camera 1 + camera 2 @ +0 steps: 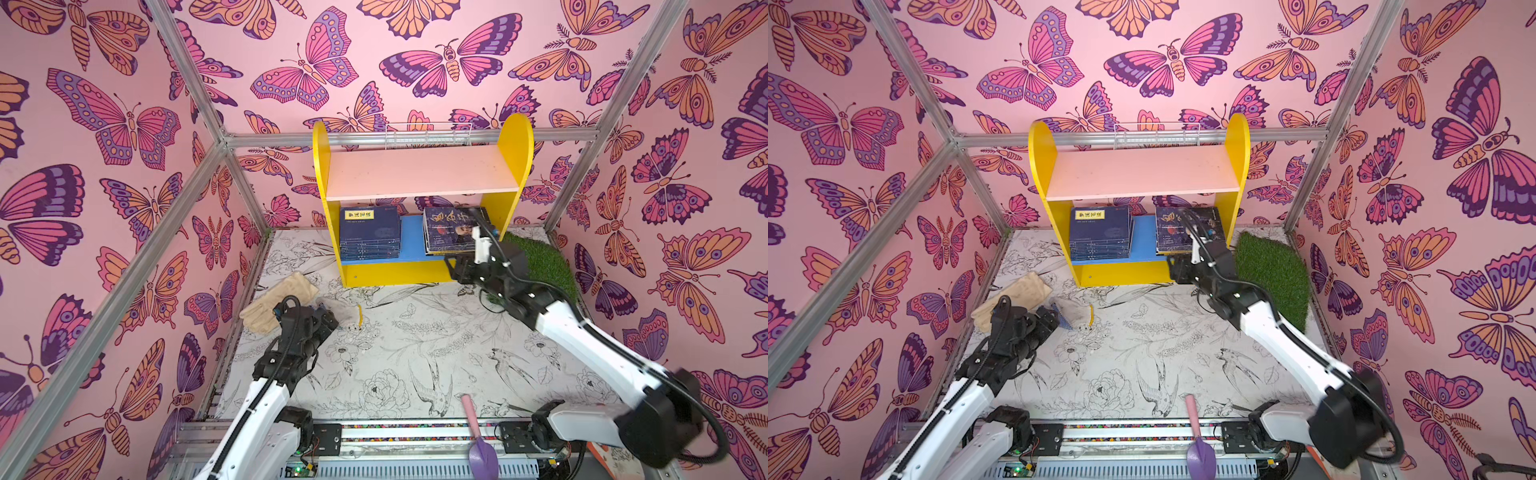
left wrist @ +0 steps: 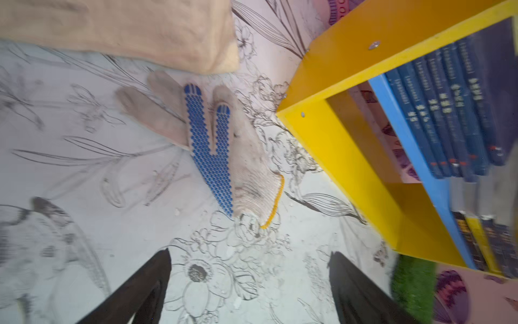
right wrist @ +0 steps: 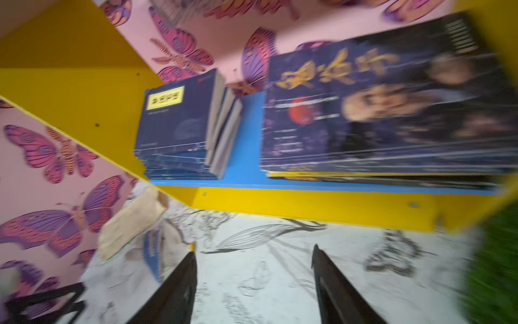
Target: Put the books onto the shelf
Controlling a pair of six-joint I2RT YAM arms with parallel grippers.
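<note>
The shelf (image 1: 322,166) stands at the back, with yellow sides, a bare pink upper board and a blue lower board (image 3: 246,120). Two flat stacks of books lie on the blue board. One is a navy stack with a yellow label (image 1: 370,235) (image 1: 1100,232) (image 3: 176,126). The other is a dark stack with a portrait cover on top (image 1: 451,230) (image 3: 378,112). My right gripper (image 1: 453,266) (image 3: 253,246) is open and holds nothing, hanging just in front of the shelf's lower right corner. My left gripper (image 1: 328,316) (image 2: 249,252) is open and holds nothing, low over the floor left of the shelf.
A knit work glove with blue dots (image 2: 221,151) lies just ahead of my left gripper, beside a beige cloth (image 1: 278,299). A green turf patch (image 1: 540,262) lies right of the shelf. A white wire basket (image 1: 428,135) stands behind the shelf. A purple trowel (image 1: 478,436) rests at the front edge.
</note>
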